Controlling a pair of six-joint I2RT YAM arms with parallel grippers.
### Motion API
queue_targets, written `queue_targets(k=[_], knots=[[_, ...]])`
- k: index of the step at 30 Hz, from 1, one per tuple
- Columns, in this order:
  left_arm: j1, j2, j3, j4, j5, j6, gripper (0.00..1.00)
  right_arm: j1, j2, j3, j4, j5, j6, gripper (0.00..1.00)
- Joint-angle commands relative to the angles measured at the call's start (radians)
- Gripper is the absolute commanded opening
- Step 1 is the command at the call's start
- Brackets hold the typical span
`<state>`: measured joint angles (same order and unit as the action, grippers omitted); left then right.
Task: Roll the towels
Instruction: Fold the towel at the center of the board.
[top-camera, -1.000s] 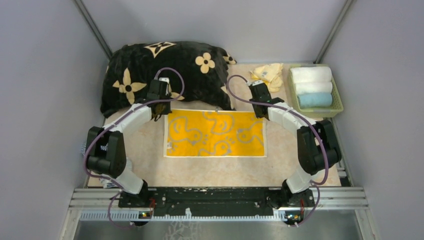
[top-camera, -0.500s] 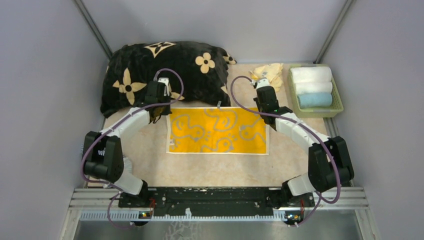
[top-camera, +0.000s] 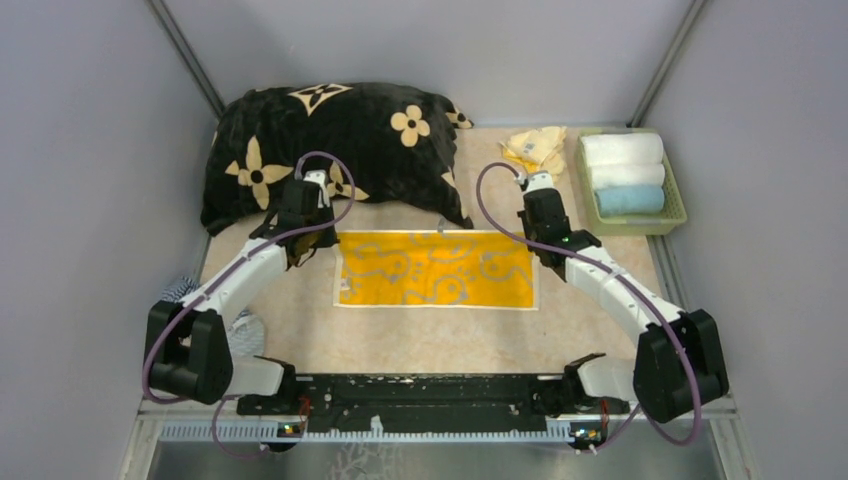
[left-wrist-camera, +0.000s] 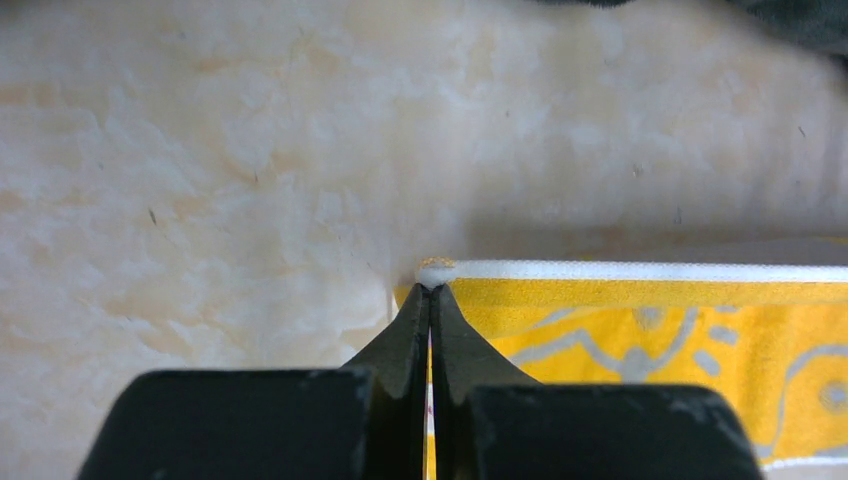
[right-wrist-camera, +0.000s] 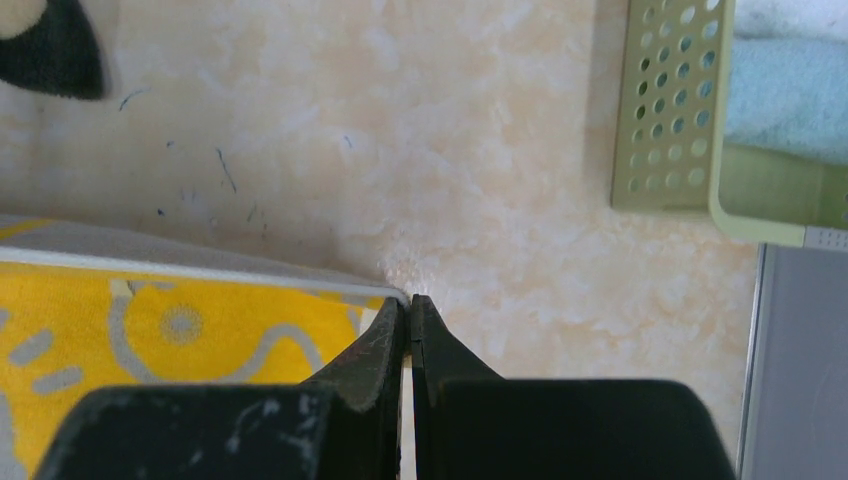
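While my two arms were pulling back toward me, the far edge of the grey-and-yellow towel (top-camera: 435, 270) came along with them. A second ago that edge lay right up by the black cushion (top-camera: 330, 140). Now it sits nearer to me, and the towel looks shorter from front to back. The rest of it lies flat on the table (top-camera: 420, 335), between my arms. My left pincer (left-wrist-camera: 432, 292) is pinched tight on the far left corner, right on the white hem. My right pincer (right-wrist-camera: 408, 302) is pressed together at the far right corner, and I think it has the cloth too, though only the very tip of the corner shows there. In my left wrist view the hem looks a little lifted, with a dark shadow behind it. So I think the roll is only just starting: the edge is up and coming over, but no real roll shows yet. Both corners have to come at the same speed, or the roll will go crooked. One yellow towel (top-camera: 535, 148) lies crumpled at the back, near the green basket (top-camera: 678, 215). A light blue towel (top-camera: 630, 200) lies rolled inside the basket.
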<state>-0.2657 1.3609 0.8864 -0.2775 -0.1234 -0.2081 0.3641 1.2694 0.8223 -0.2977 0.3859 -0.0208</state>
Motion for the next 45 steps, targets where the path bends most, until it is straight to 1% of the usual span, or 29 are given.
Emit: queue_targets(k=[1, 5, 7, 9, 11, 14, 16, 18, 27, 30, 33, 37, 42, 45], knots=[[0.016, -0.051, -0.045, -0.065, -0.001, -0.056, 0.00, -0.014, -0.092, -0.026, -0.084, 0.021, 0.066, 0.00], [0.017, -0.081, -0.067, -0.127, 0.014, -0.105, 0.00, -0.014, -0.138, -0.028, -0.182, -0.011, 0.103, 0.00], [0.016, -0.099, -0.080, -0.151, 0.015, -0.131, 0.00, -0.013, -0.175, -0.033, -0.188, -0.030, 0.129, 0.00], [0.016, -0.118, -0.094, -0.176, 0.009, -0.157, 0.00, -0.013, -0.217, -0.032, -0.189, -0.088, 0.130, 0.00], [0.016, -0.130, -0.105, -0.191, -0.005, -0.174, 0.00, -0.013, -0.230, -0.024, -0.200, -0.113, 0.129, 0.00], [0.016, -0.134, -0.118, -0.202, -0.023, -0.188, 0.00, -0.013, -0.220, 0.002, -0.247, -0.126, 0.079, 0.00], [0.016, -0.129, -0.119, -0.208, -0.022, -0.194, 0.00, -0.014, -0.201, 0.017, -0.285, -0.102, 0.032, 0.00], [0.016, -0.121, -0.117, -0.214, -0.024, -0.196, 0.00, -0.014, -0.189, 0.029, -0.308, -0.087, 0.024, 0.00], [0.016, -0.120, -0.092, -0.227, -0.058, -0.161, 0.00, -0.014, -0.188, 0.030, -0.305, -0.297, -0.074, 0.00], [0.016, -0.112, -0.084, -0.217, -0.059, -0.139, 0.00, -0.014, -0.182, 0.040, -0.307, -0.295, -0.113, 0.00], [0.016, -0.099, -0.055, -0.206, -0.063, -0.110, 0.00, -0.013, -0.169, 0.048, -0.313, -0.252, -0.162, 0.00], [0.016, -0.088, -0.022, -0.233, -0.026, -0.104, 0.00, -0.013, -0.148, 0.063, -0.329, -0.211, -0.197, 0.00], [0.016, -0.098, -0.081, -0.260, 0.013, -0.176, 0.00, -0.006, -0.146, 0.033, -0.312, -0.257, -0.229, 0.00], [0.016, -0.089, -0.115, -0.270, 0.033, -0.231, 0.00, 0.013, -0.123, 0.015, -0.304, -0.228, -0.258, 0.00]])
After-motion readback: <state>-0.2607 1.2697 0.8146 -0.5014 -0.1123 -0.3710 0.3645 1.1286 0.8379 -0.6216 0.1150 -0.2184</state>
